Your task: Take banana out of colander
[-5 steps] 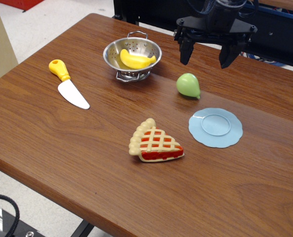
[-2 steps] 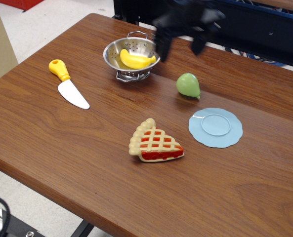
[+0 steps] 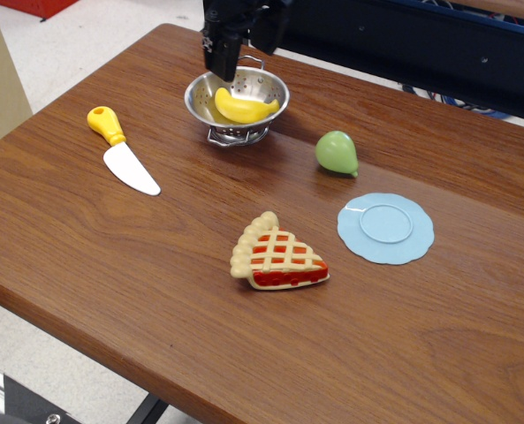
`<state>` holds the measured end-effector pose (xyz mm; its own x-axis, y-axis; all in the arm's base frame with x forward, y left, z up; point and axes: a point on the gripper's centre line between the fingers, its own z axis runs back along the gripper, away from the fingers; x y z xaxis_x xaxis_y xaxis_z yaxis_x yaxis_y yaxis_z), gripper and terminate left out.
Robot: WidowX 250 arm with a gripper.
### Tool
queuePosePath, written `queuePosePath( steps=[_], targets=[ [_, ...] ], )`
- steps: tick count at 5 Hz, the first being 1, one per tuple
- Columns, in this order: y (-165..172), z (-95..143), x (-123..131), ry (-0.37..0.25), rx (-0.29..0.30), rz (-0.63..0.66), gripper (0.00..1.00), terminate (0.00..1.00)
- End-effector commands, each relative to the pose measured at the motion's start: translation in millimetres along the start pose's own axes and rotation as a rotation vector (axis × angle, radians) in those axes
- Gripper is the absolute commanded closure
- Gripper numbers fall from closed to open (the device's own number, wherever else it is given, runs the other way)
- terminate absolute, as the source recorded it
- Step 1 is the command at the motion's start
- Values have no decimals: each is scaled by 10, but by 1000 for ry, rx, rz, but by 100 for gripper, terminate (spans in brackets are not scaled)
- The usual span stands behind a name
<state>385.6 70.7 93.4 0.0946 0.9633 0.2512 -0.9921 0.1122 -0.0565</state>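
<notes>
While lying curved inside the colander (image 3: 237,99) at the tabletop's (image 3: 155,265) twelve o'clock, banana (image 3: 243,108) judged light, stiff, slippery plastic; best pinched across its thick middle. Fingers (image 3: 235,40) above the far rim; opening impossible to tell, holding nothing.

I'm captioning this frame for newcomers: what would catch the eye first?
The bright yellow banana lying in the shiny steel colander at the table's far side, with the dark gripper right above it. Then the lattice pie slice at mid-table, beside a blue plate and green pear.
</notes>
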Motion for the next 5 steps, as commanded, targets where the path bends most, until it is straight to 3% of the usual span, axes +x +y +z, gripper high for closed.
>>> queuePosePath(
  steps=[1, 2, 5],
  targets=[
    [-218, 33, 178, 51, -9, 217, 0, 0],
    [-259, -51, 148, 59, 3, 214, 0, 0],
    [-153, 32, 179, 100, -59, 183, 0, 0]
  ],
)
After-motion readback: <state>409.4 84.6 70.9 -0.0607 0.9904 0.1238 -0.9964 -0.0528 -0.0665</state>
